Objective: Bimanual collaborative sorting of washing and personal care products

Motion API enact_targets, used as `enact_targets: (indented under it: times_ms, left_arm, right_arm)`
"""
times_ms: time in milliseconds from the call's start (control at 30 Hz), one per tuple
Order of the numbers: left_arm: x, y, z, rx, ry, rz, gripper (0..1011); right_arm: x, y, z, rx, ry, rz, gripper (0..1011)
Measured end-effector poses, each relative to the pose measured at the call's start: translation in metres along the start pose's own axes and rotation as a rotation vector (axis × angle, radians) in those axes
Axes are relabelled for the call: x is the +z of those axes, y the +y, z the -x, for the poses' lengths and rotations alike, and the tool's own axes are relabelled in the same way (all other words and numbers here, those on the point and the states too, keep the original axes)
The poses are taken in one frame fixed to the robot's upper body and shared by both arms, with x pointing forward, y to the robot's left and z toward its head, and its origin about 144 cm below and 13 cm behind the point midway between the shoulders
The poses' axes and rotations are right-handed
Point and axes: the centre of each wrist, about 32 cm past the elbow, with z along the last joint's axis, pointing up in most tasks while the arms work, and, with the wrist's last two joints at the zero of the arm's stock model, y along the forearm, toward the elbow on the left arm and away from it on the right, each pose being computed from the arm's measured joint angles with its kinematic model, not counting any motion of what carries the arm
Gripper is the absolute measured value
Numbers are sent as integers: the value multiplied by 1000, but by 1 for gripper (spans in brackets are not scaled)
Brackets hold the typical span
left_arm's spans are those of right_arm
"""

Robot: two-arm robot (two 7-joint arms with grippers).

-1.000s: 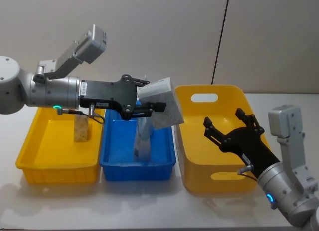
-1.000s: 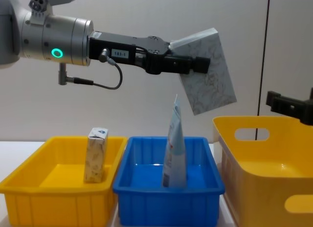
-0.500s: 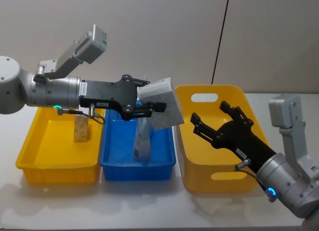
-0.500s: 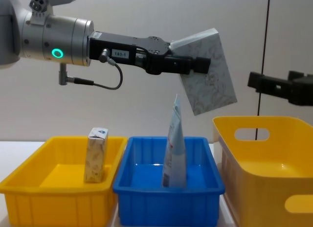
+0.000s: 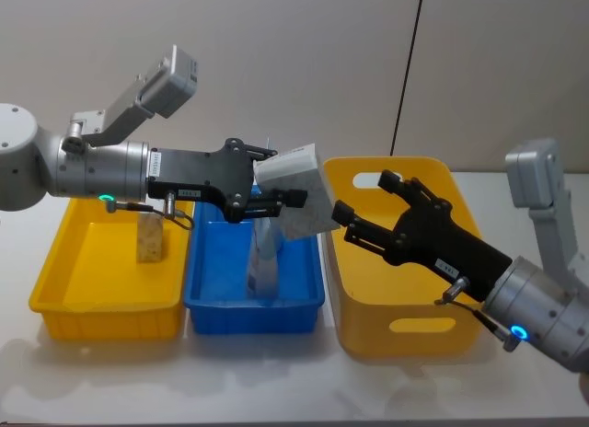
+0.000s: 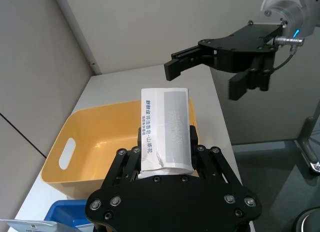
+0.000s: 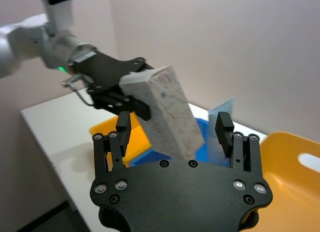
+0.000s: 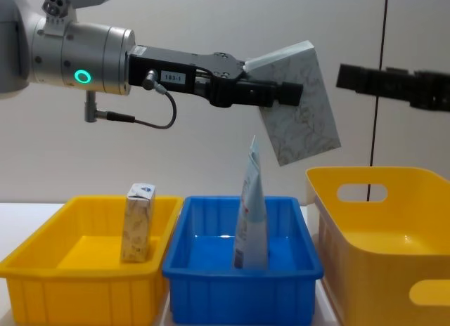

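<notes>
The right gripper (image 5: 364,196), its fingers spread wide, has been brought forward above the large yellow bin (image 5: 363,340) toward the marbled box (image 5: 306,206). The box is kept clamped by the left gripper (image 5: 282,177) just past that bin's left rim, so a handover is judged near.

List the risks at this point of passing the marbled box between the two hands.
1. The left hand grips the tilted marbled box by one end only; a knock from the open right hand, close beside it, might twist it loose.
2. If the left hand lets go before the right one closes, the box would likely drop onto the upright tube in the blue bin below, not the large yellow bin.
</notes>
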Motion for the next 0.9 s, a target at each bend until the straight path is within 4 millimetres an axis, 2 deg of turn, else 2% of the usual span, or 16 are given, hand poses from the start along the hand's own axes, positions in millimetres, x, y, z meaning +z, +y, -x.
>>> enact_targets:
  times_ms: [500, 900]
  left_arm:
    - [0, 0, 0, 0, 0, 0, 390]
    - [0, 0, 0, 0, 0, 0, 390]
  right_arm:
    - [32, 12, -39, 223, -91, 56, 1001]
    - [55, 20, -82, 317, -275, 110, 1001]
